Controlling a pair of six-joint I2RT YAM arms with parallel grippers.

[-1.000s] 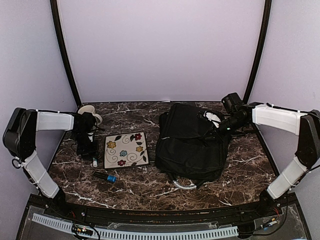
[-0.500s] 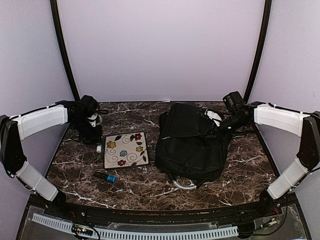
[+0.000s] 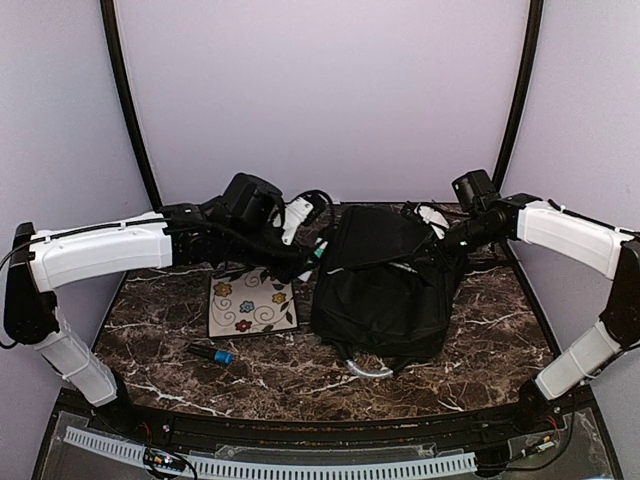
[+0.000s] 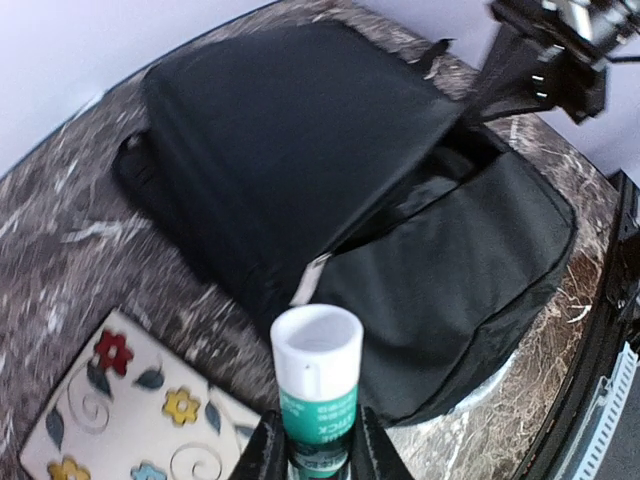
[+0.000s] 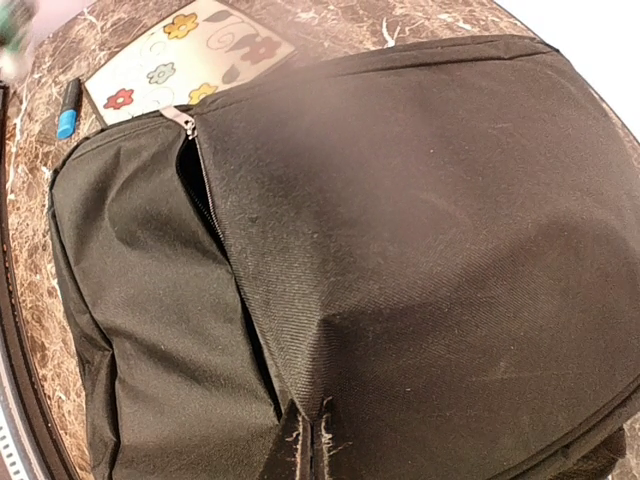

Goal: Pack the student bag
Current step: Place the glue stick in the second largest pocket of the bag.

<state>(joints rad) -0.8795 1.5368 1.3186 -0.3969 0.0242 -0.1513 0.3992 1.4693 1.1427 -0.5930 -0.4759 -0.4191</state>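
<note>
Left gripper [image 4: 318, 455]: fingers mostly cut off at the frame's lower edge, pinching a white-capped tube [image 4: 318, 395] by its base. The tube's green label is only partly readable. The tube hangs above the student bag's left edge.

Right gripper [image 5: 312, 440]: only the tips show, pressed together on a fold of the bag's flap at its far right.

Student bag [image 3: 385, 285]: centre-right of the table [image 3: 300, 375], zip gaping, inside too dark to see. Its grey loop handle [image 3: 368, 369] pokes out at the near edge.

Floral tile [image 3: 251, 298]: left of the bag, far edge hidden by the left arm. Blue-capped marker [image 3: 211, 353]: nearer.
</note>
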